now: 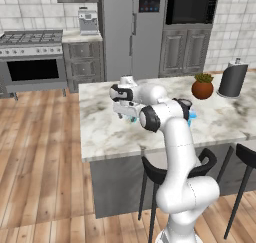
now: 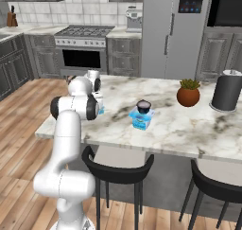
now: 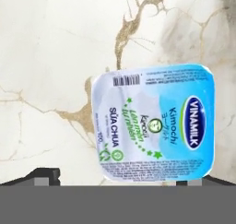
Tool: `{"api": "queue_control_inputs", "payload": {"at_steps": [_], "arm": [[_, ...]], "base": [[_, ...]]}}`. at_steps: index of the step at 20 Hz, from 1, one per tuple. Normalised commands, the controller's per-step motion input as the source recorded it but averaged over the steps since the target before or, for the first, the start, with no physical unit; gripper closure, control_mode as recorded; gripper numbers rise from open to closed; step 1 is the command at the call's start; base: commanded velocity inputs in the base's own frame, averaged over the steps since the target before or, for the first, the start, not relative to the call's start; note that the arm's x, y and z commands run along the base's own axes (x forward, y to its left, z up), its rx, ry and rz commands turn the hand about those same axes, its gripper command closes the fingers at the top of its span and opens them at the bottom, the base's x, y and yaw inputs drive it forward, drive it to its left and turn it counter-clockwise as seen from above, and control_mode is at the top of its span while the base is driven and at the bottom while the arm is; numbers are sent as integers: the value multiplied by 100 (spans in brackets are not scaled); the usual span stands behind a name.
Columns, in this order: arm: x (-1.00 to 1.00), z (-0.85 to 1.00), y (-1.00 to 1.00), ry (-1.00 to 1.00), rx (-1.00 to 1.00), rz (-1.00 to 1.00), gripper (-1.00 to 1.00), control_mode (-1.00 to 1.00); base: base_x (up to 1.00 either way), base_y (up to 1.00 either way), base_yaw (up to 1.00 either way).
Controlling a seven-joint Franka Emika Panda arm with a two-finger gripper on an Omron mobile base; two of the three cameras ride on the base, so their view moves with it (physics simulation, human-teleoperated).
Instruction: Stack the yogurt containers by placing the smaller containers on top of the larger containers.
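Hanging over the marble desk point(image 2: 189, 125), the gripper point(image 3: 120, 179) has its fingers spread wide apart with nothing between them; in the hand view the pale blue flat yogurt cup point(image 3: 154, 121) lies right of centre, label up, just above the two dark fingertips point(image 3: 44, 176). In the right base view, at the middle of the frame, the navy cup point(image 2: 143, 106) sits on the bright blue tub point(image 2: 142, 119). At right, well apart from them, stand an orange-brown plant pot point(image 2: 188, 95) and a dark grey cylinder point(image 2: 228, 91)
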Motion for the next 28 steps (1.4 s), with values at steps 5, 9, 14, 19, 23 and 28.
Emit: {"api": "queue_control_inputs", "payload": {"at_steps": [5,9,14,19,23,28], "arm": [[-2,-15,-23,3,-2,0,-100,-100],[-3,-17,-37,0,0,0,-100,-100],[0,-24,-29,0,0,0,-100,-100],[0,-29,-15,0,-2,0,-100,-100],[0,-25,-14,0,-1,0,-100,-100],[0,-21,-26,0,0,0,-100,-100]], "base": [[0,0,0],[0,0,0],[0,0,0],[0,0,0],[0,0,0],[0,0,0]]}}
